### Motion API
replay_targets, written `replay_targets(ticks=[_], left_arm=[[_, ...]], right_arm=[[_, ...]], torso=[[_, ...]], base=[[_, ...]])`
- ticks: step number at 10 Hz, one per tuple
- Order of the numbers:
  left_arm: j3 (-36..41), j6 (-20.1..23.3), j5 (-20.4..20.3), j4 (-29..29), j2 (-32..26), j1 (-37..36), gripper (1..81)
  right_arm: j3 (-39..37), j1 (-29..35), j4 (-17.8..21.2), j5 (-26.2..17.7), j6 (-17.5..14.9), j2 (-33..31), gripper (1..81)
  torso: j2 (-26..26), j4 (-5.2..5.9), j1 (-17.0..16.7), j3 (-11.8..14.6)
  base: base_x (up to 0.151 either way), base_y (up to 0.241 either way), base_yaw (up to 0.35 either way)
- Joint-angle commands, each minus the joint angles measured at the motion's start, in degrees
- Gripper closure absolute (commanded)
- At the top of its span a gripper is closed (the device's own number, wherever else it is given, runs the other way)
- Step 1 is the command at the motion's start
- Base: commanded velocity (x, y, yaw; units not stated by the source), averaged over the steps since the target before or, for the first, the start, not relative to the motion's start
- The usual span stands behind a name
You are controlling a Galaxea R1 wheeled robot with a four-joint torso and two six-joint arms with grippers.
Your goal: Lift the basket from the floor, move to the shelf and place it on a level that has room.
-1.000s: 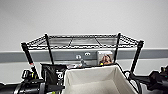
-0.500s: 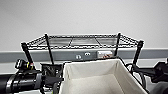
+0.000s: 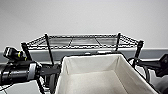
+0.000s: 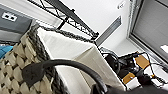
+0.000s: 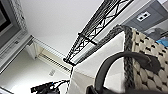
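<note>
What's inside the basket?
The basket shows just its white cloth lining on the walls and floor, with no things lying on the part in view. The near end of its floor runs past the picture's lower edge, so that bit can't be checked.

**Office-like or lab-like interior, plainly fitted**

Looks institutional rather than domestic. Bare pale wall (image 3: 82,17) across the upper frame of the head view, with a grey band (image 3: 150,53) running along its lower part. Black wire shelf (image 3: 82,41) standing against it at mid-frame. Wall sockets (image 5: 143,16) set in a grey panel at upper right of the right wrist view; ceiling light (image 4: 165,48) at right edge of the left wrist view.
</note>
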Motion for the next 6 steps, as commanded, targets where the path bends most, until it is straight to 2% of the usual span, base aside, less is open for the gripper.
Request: replay_targets(ticks=[1, 6], left_arm=[[-2.8, -1.2, 0.3, -4.4, 0.2, -11.7, 81.1], [-6.7, -1.2, 5.6, -11.5, 1.0, -22.0, 81.1]], right_arm=[[-2.5, 10.9, 0.3, 0.3, 4.0, 0.4, 81.1], [-5.3, 19.8, 0.3, -2.2, 9.5, 3.0, 81.1]], torso=[[0.0, 0.0, 0.0, 0.0], [0.0, 0.0, 0.0, 0.0]], base=[[0.0, 0.0, 0.0], [0.0, 0.0, 0.0]])
